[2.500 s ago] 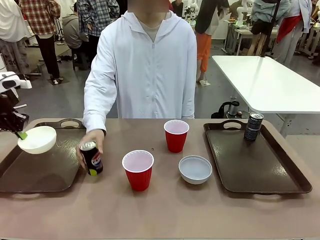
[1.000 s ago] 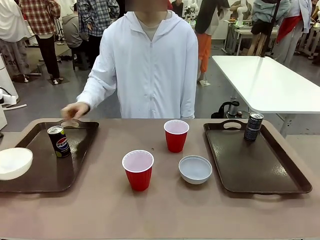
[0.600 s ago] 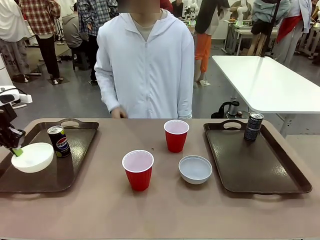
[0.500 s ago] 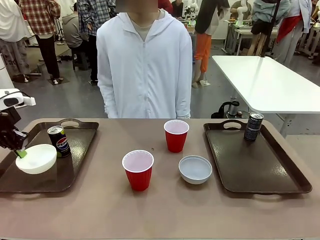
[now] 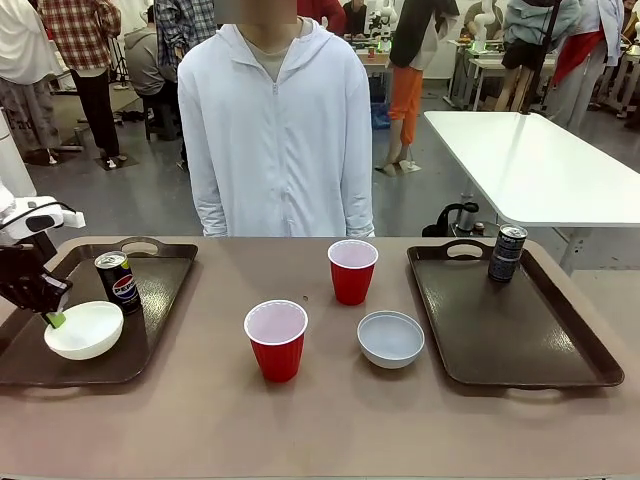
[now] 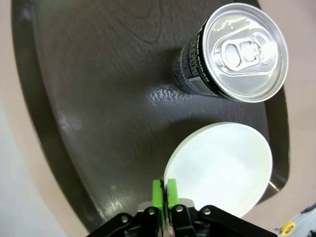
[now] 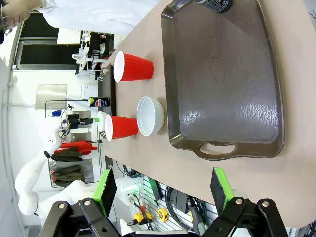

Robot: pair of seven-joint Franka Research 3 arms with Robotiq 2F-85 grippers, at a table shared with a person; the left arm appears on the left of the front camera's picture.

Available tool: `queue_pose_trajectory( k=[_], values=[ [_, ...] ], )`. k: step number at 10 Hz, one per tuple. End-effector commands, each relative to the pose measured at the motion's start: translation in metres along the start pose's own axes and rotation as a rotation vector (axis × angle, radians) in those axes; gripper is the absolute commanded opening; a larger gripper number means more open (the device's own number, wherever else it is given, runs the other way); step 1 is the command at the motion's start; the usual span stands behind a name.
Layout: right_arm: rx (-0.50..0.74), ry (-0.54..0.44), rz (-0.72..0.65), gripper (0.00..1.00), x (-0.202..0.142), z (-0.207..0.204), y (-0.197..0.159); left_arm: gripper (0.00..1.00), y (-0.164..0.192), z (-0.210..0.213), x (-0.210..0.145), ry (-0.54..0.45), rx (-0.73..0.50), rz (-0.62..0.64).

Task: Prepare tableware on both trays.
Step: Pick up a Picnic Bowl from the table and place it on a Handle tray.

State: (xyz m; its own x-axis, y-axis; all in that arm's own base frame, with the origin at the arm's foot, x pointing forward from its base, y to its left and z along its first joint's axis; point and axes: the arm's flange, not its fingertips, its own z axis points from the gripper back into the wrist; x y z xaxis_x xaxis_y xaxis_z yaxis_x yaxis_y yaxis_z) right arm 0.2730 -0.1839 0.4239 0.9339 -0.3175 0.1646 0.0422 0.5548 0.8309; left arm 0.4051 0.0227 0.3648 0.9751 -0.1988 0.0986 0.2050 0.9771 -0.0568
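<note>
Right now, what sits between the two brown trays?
In the front view, the far red cup, the near red cup and the grey-blue bowl stand between the left tray and the right tray.

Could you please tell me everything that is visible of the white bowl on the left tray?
The white bowl is round, plain and smooth, with a slight gloss, and empty. It sits upright, mouth up, in the near part of the left tray and seems to rest on it. The Pepsi can stands just behind it, apart. The left gripper holds its rim, jaws shut on the thin wall.
</note>
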Motion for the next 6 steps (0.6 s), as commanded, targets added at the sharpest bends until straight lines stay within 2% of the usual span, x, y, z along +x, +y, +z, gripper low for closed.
queue_pose_trajectory(
  k=[1, 2, 3, 4, 5, 6],
  values=[
    [0.015, -0.007, 0.005, 1.0, 0.001, 0.001, 0.0, 0.62, -0.003, 0.002, -0.01, -0.033, -0.022, -0.026],
    [0.015, -0.007, 0.005, 1.0, 0.001, 0.001, 0.0, 1.0, -0.003, 0.007, -0.012, -0.024, -0.027, -0.021],
    [0.015, -0.007, 0.005, 1.0, 0.001, 0.001, 0.0, 0.64, -0.003, 0.014, -0.016, -0.02, -0.042, -0.022],
    [0.015, -0.007, 0.005, 1.0, 0.001, 0.001, 0.0, 1.0, -0.003, 0.024, -0.022, -0.019, -0.051, -0.033],
    [0.015, -0.007, 0.005, 1.0, 0.001, 0.001, 0.0, 1.0, -0.001, 0.037, -0.027, -0.02, -0.063, -0.044],
    [0.015, -0.007, 0.005, 1.0, 0.001, 0.001, 0.0, 0.54, -0.002, 0.048, -0.034, -0.01, -0.078, -0.051]
  ],
)
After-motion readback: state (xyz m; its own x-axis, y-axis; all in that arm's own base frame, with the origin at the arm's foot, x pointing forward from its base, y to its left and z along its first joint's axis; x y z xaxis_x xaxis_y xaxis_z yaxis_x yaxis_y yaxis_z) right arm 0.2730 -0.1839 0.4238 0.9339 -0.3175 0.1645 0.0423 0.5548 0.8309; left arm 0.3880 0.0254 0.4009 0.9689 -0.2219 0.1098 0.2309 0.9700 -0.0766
